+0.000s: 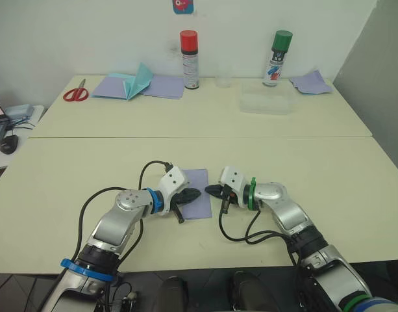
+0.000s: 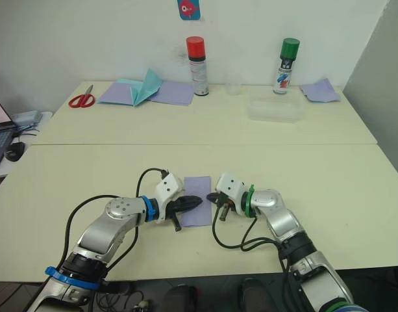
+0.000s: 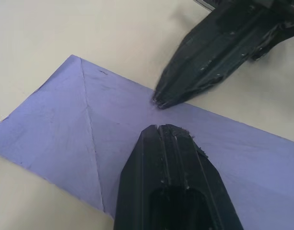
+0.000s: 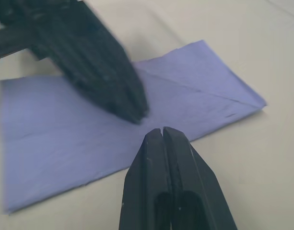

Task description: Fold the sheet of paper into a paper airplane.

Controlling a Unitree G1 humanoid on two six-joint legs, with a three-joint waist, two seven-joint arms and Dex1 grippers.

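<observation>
The sheet of paper (image 1: 197, 179) lies flat on the near table between my two arms, a pale lavender rectangle with diagonal crease lines (image 3: 55, 124). My left gripper (image 1: 197, 193) is shut, and its tips rest on the middle of the sheet (image 3: 158, 127). From the other side my right gripper (image 1: 208, 190) points at it, also shut, with its tips at the sheet's right edge (image 4: 161, 130). The two grippers' tips nearly meet over the paper. Neither holds anything. The paper airplane is not made yet.
At the back stand a red-capped spray can (image 1: 189, 60), a green-capped can (image 1: 277, 58), a clear cup (image 1: 223, 79) and a clear tray (image 1: 267, 103). Red scissors (image 1: 76, 93), a teal paper shape (image 1: 137, 81) and spare lavender sheets (image 1: 165, 86) lie far left.
</observation>
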